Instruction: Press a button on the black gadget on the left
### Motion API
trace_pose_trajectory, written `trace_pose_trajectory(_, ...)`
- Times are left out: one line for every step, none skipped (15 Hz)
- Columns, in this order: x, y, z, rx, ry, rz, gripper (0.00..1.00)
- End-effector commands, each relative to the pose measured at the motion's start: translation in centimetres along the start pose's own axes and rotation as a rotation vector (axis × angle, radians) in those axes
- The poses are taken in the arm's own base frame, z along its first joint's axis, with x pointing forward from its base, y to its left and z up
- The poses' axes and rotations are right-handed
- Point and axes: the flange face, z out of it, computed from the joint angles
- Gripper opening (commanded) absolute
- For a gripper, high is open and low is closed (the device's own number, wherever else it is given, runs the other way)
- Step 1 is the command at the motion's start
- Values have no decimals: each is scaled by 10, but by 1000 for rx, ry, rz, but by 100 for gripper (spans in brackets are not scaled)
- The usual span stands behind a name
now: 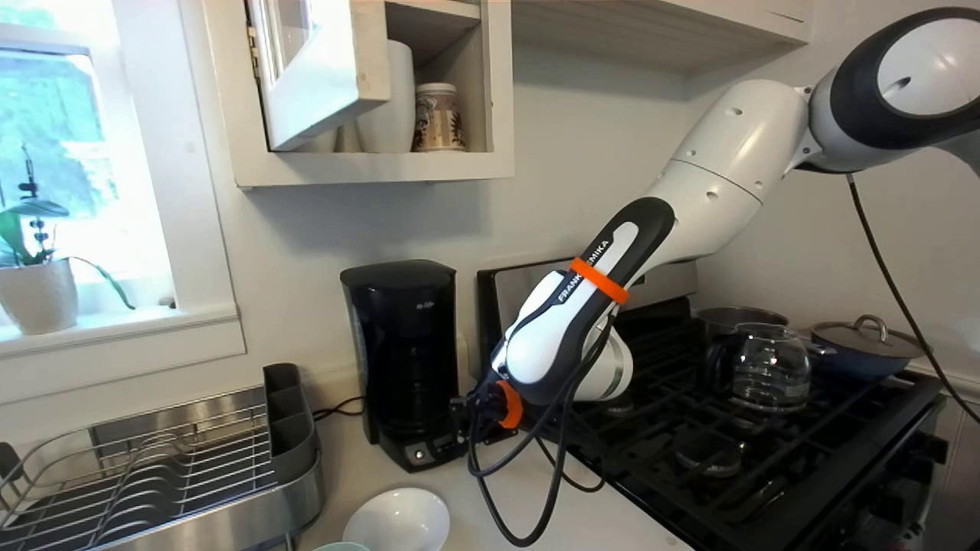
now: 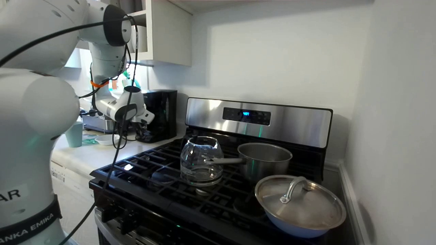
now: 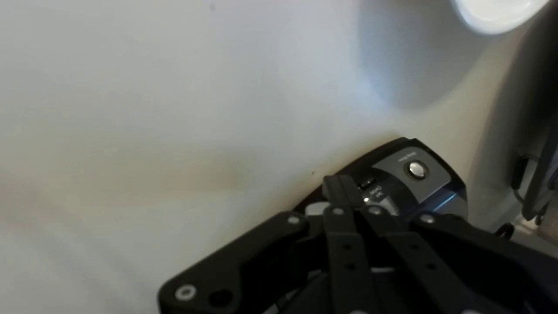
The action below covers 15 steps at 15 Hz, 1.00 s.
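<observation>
The black coffee maker (image 1: pixel 398 306) stands upright on the counter left of the stove; it also shows in an exterior view (image 2: pixel 167 114). Its recess is too dark to make out. In the wrist view its base (image 3: pixel 436 150) has a grey panel with a round silver button (image 3: pixel 417 170), seen also in an exterior view (image 1: pixel 419 454). My gripper (image 3: pixel 342 188) is shut and empty, fingertips together. It is over the base's control panel, to the left of the silver button in the wrist view, hiding part of the panel. I cannot tell whether the tips touch it.
A white bowl (image 1: pixel 400 522) sits in front of the coffee maker. A dish rack (image 1: pixel 176 467) stands left. The black stove (image 1: pixel 689 451) on the right holds a glass carafe (image 2: pixel 201 161), a steel pot (image 2: pixel 265 163) and a lidded pan (image 2: pixel 299 211). Cables hang from the arm.
</observation>
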Motion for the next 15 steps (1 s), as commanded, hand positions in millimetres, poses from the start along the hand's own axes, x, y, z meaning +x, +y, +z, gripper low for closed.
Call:
trace_pose_trajectory(4, -6, 9, 15, 17, 1, 0)
trace_pose_trajectory(4, -7, 10, 19, 18, 3, 0)
trace_pose_trajectory(5, -8, 12, 21, 18, 4, 0)
trace_pose_trajectory(6, -8, 13, 21, 19, 4, 0)
trace_pose_trajectory(6, -8, 15, 21, 19, 6, 0)
trace_pose_trajectory(7, -8, 16, 20, 19, 6, 0)
trace_pose_trajectory(8, -6, 18, 17, 20, 8, 0)
trace_pose_trajectory(10, -4, 20, 10, 24, 6, 0)
trace_pose_trajectory(11, -2, 20, 6, 25, 6, 0)
trace_pose_trajectory(13, -2, 20, 5, 30, 6, 0)
trace_pose_trajectory(14, -1, 20, 5, 34, 6, 0)
trace_pose_trajectory(16, 0, 21, 4, 37, 7, 0)
trace_pose_trajectory(18, 1, 21, 1, 45, 7, 0)
trace_pose_trajectory(20, 2, 22, -1, 46, 13, 0)
trace_pose_trajectory(24, 5, 22, -6, 55, 23, 0)
